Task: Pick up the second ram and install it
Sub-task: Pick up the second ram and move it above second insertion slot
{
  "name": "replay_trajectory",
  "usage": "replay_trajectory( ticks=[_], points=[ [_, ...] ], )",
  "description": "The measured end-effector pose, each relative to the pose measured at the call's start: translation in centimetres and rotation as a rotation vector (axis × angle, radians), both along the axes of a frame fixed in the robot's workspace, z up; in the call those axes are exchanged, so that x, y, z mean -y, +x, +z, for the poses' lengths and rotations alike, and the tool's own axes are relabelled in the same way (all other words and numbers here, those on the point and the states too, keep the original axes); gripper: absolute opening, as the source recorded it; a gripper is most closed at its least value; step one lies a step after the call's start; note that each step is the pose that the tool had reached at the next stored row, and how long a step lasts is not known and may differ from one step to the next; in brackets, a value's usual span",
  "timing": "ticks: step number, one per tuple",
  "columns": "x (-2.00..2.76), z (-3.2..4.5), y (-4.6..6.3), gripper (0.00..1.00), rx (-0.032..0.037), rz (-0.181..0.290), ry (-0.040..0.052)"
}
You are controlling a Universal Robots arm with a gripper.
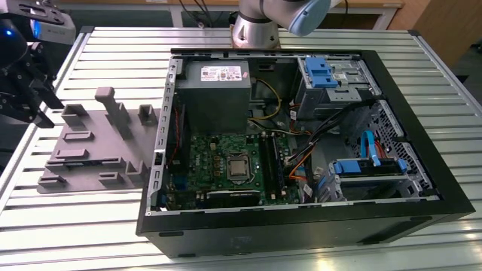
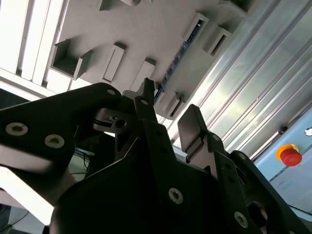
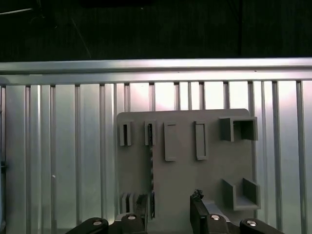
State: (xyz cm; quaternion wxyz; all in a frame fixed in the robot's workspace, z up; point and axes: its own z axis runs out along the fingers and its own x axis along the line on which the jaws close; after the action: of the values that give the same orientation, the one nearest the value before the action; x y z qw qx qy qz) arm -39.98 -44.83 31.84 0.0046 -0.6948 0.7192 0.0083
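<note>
A grey fixture plate [image 3: 195, 183] lies on the slatted worktop [image 3: 63, 146] beside the open computer case [image 1: 301, 228]. The second ram [image 3: 150, 170] stands on edge in the plate's slotted blocks, barely discernible edge-on. The gripper [image 3: 169, 207], partly cut off, hangs open and empty.

Table [image 3: 63, 146]: ribbed bare aluminium, bright, streaked with glare.
Fixture plate [image 3: 185, 180], just off the hand [image 3: 170, 201]: grey plastic, matt.
Hand: black, satin, with shiny metal screw heads.
Second ram [image 3: 150, 163], standing in the plate: dark board, dull.
Computer case [image 1: 443, 183], well away from the hand: black painted sheet metal.
</note>
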Motion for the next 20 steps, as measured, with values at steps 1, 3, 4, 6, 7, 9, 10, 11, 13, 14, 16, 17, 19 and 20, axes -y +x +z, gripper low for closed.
replay_trajectory(
  ticks=[1,3,4,6,7,9,10,11,13,14,16,17,19,20],
  points=[
    [0.0,-0.18,0.0,0.47,0.0,0.0,0.0],
    [0.0,-0.51,0.0,0.47,-0.0001,0.0,0.0],
    [0.0,-0.63,0.0,0.47,0.0,0.0,0.0],
    [0.0,-0.87,0.0,0.47,-0.0001,0.0,0.0],
    [0.0,-1.01,0.0,0.47,0.0001,0.0,0.0001],
    [0.0,-1.31,0.0,0.47,0.0,0.0,0.0],
    [0.0,-1.47,0.0,0.47,0.0,0.0,0.0],
    [0.0,-1.61,0.0,0.47,0.0,0.0,0.0],
    [0.0,-1.87,0.0,0.47,0.0,0.0,0.0001],
    [0.0,-1.99,0.0,0.47,0.0001,0.0,0.0001],
    [0.01,-2.27,0.0,0.47,0.0,0.0,0.0001],
    [0.04,-2.41,0.0,0.47,0.0,0.0,0.0001],
    [0.09,-2.75,0.0,0.47,-0.0001,0.0,0.0],
    [0.12,-2.95,0.0,0.47,-0.0001,0.0,-0.0001]
  ],
)
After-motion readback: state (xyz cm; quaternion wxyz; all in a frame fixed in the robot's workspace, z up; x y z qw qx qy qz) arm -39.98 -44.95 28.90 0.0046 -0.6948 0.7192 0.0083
